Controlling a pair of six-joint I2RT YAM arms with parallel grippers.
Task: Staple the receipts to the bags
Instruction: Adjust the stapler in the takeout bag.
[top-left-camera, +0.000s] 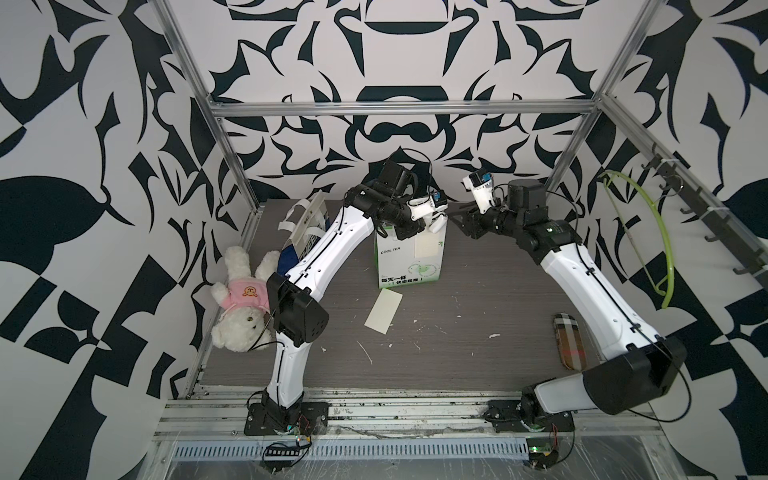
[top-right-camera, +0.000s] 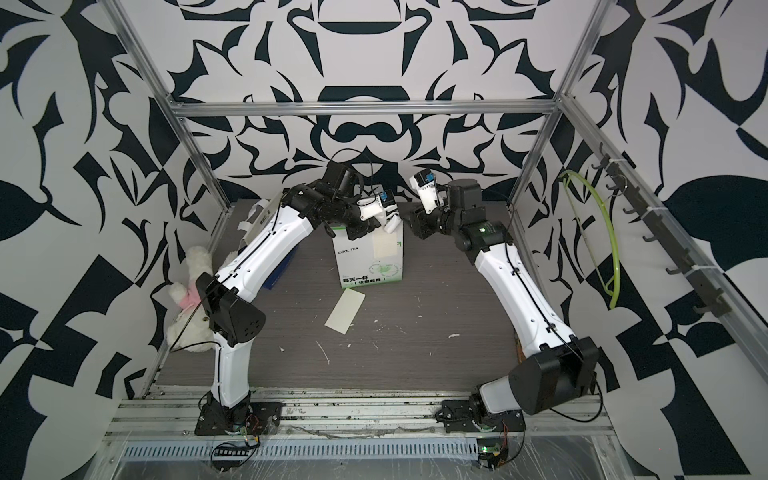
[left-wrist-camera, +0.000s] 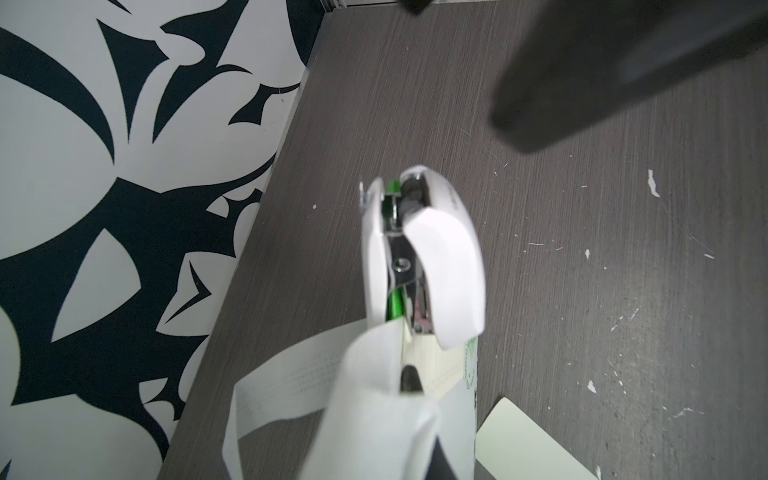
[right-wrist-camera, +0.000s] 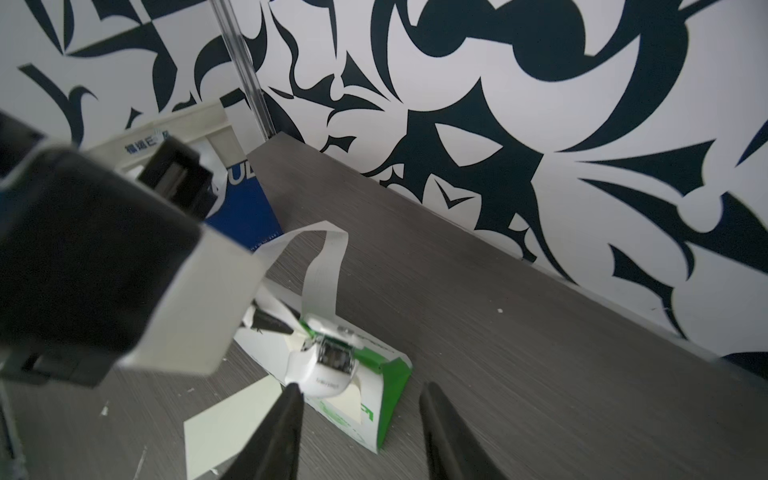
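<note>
Nearest us, the spare receipt (top-left-camera: 383, 311) lies flat on the table (top-left-camera: 478, 332). Behind it the green bag (top-left-camera: 399, 266) stands upright, a second receipt (top-left-camera: 428, 246) against its front, top right. The left gripper (top-left-camera: 432, 223) is clamped on rim and slip, the stapler perched beside it; we should press squarely. The right gripper (right-wrist-camera: 361, 386), fingers apart just right of the bag, can steady it. The navy bag (top-left-camera: 305, 232) sits far left.

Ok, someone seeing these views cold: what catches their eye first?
The bold black-and-white patterned walls, then the left tool beside a white stapler, pinching the top rim of the COOL TEA bag standing in the middle, over a cream receipt. A second receipt lies flat in front of the bag, and a white teddy bear sprawls beside the left wall.
</note>
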